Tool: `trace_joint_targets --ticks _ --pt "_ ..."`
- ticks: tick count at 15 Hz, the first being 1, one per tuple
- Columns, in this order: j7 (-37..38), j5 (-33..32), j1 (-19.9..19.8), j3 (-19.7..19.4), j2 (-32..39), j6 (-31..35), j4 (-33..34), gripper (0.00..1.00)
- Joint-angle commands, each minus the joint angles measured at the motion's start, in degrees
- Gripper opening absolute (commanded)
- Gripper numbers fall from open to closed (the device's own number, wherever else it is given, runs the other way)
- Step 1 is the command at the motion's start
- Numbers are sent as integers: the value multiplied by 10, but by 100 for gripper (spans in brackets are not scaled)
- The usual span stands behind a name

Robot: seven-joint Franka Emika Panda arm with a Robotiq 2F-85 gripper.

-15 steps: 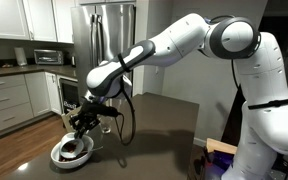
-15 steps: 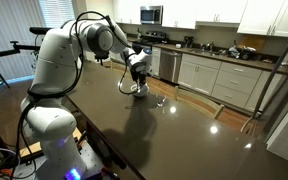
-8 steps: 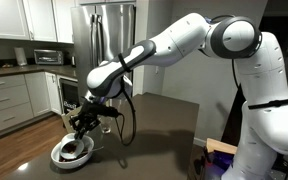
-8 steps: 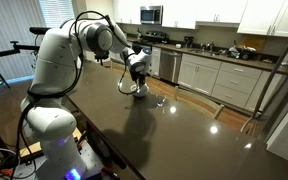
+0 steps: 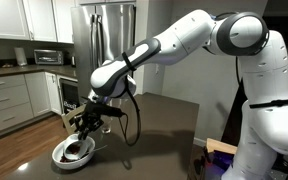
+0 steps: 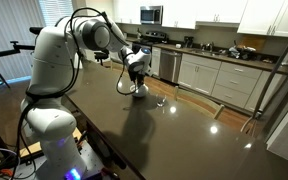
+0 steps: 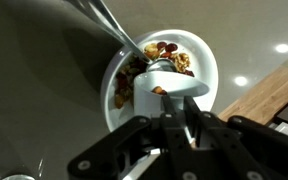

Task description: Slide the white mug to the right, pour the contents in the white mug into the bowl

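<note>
Pouring step: the gripper (image 7: 181, 108), fingers clamping the mug (image 7: 172, 82), is holding it tilted directly above the bowl (image 7: 211, 72). The next move probably calls for a steeper tilt to empty it.

- No text, label, brand or number can be read in any view.
- White mug (image 7: 179, 82) and bowl (image 7: 213, 72): plain white surfaces.
- Microwave (image 5: 47, 57): any lettering is too small to make out.
</note>
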Motion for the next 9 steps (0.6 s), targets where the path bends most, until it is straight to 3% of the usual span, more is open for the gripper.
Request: trace_joint_targets --ticks 1,9 --pt "13 -6 -4 7 -36 4 -37 7" --pt "12 -8 -3 7 -55 6 -61 7"
